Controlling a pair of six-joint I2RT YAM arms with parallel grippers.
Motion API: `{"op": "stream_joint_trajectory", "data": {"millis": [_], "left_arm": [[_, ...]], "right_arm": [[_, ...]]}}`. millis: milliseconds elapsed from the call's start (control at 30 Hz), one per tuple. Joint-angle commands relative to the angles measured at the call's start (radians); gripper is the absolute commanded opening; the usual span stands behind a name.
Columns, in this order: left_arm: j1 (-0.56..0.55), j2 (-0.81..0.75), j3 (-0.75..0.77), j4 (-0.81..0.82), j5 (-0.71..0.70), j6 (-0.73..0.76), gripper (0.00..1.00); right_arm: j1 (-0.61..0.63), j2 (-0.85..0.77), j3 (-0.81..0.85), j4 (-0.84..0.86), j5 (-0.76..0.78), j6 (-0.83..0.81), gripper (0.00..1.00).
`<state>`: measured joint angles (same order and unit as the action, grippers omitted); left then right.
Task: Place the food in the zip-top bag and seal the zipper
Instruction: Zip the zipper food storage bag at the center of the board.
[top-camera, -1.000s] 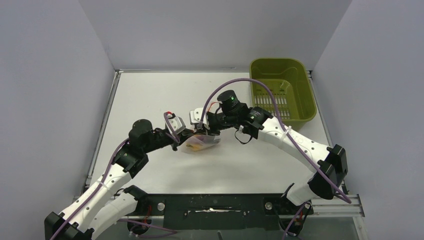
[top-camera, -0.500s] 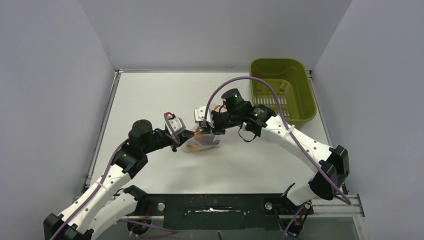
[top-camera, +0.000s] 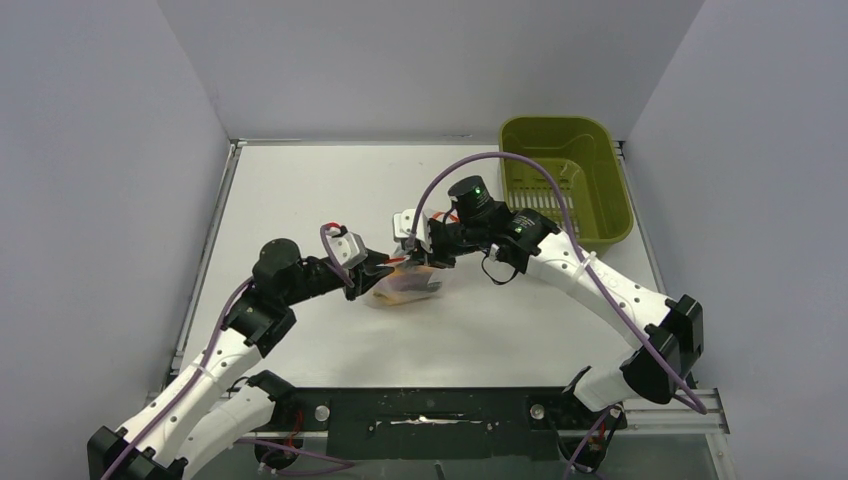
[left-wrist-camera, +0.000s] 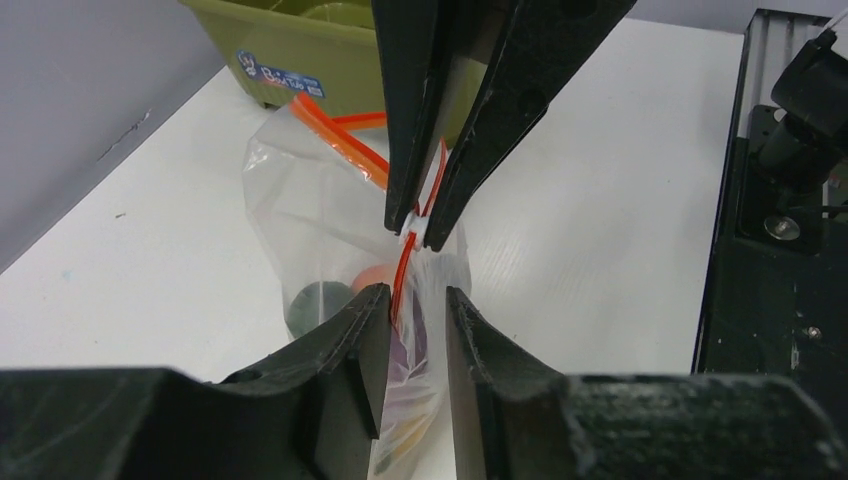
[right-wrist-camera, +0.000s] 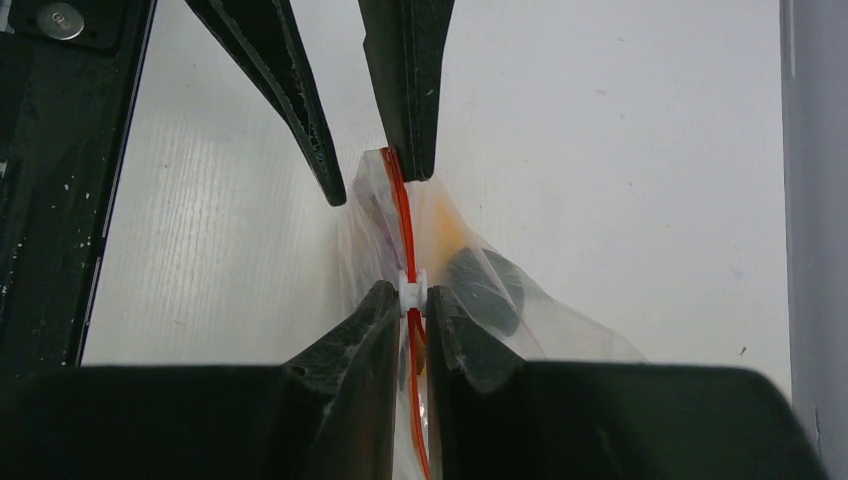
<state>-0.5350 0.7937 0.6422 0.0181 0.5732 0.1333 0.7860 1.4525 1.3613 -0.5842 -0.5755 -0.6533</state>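
The right fingers (right-wrist-camera: 350, 350) pinched the zipper (right-wrist-camera: 402, 200), the left fingers (left-wrist-camera: 340, 340) stood apart astride the zip-top bag (left-wrist-camera: 300, 220): light, limp, slick film, likely best held at that stiffer strip.

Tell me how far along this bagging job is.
Done: the food sits inside the zip-top bag. In hand: the right claw pinches the white slider partway along the red zipper, and the left claw straddles the bag's end. Left: finishing the slide; the zipper past the slider looks parted.
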Motion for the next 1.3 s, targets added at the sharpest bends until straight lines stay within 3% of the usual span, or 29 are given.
{"op": "stream_joint_trajectory", "data": {"millis": [0, 500, 567, 633, 833, 1267], "left_arm": [[0.0, 0.019, 0.02, 0.129, 0.055, -0.006, 0.28], [0.0, 0.089, -0.01, 0.202, 0.078, 0.007, 0.22], [0.0, 0.098, -0.012, 0.215, 0.085, 0.006, 0.17], [0.0, 0.106, -0.009, 0.221, 0.1, 0.009, 0.0], [0.012, 0.113, 0.011, 0.205, 0.106, 0.019, 0.0], [0.035, 0.084, 0.113, -0.036, 0.063, 0.108, 0.0]], "right_arm": [[0.001, -0.045, 0.024, 0.054, 0.006, 0.037, 0.0], [0.013, 0.0, 0.059, 0.06, -0.021, 0.04, 0.0], [0.012, 0.005, 0.063, 0.049, -0.024, 0.035, 0.0], [0.012, 0.008, 0.067, 0.044, -0.027, 0.031, 0.0], [-0.014, 0.013, 0.066, 0.025, -0.03, 0.027, 0.0], [-0.072, -0.006, 0.063, -0.01, -0.018, 0.004, 0.0]]}}
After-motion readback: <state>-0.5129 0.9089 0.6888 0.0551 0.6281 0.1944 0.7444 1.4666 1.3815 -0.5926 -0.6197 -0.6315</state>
